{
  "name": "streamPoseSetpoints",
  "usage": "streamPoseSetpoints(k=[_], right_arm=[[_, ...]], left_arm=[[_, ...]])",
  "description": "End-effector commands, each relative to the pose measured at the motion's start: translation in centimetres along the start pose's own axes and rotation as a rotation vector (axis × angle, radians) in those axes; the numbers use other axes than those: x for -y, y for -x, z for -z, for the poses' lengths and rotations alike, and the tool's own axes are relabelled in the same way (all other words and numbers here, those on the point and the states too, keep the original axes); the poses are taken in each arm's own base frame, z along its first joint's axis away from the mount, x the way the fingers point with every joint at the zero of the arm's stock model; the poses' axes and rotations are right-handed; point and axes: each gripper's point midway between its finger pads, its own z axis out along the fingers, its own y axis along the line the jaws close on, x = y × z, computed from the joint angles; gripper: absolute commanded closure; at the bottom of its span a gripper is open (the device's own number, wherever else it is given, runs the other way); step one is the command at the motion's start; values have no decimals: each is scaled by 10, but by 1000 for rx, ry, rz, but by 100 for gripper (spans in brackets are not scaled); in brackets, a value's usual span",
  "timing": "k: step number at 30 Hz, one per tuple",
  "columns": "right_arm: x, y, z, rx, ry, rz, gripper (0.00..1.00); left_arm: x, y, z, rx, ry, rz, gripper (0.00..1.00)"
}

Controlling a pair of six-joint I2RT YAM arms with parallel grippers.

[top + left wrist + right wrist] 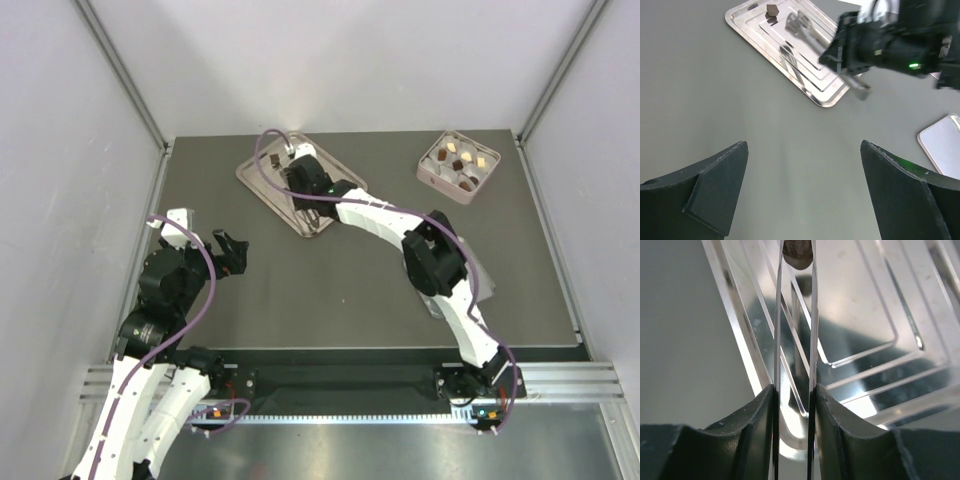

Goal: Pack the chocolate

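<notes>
One dark chocolate (pixel 772 9) on the ridged tray (pixel 765 42) — one pink box (pixel 428 173) apart.

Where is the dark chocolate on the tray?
The chocolate shows at the top of the left wrist view, apart from the tweezers, on the tray.

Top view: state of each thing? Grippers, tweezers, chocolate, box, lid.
left gripper: open, empty.
right gripper: shut on the tweezers.
dark chocolate: on the tray, apart from the tweezer tips.
box: open, several chocolates inside.
lid: off, flat on the table.
</notes>
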Motion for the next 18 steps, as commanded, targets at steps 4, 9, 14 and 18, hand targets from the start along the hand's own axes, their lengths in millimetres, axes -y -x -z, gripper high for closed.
streamPoseSetpoints(k=[4,9,14,18], right_arm=[[13,59,58,114,56,-44,67],[33,58,75,88,68,-90,68],[70,67,98,83,36,-114,69],[137,61,128,75,-55,-162,69]], left_arm=[[1,13,-2,59,-1,11,1],[1,13,-2,60,-3,11,1],[2,13,-2,58,-9,11,1],[3,12,-2,56,-13,9,1]])
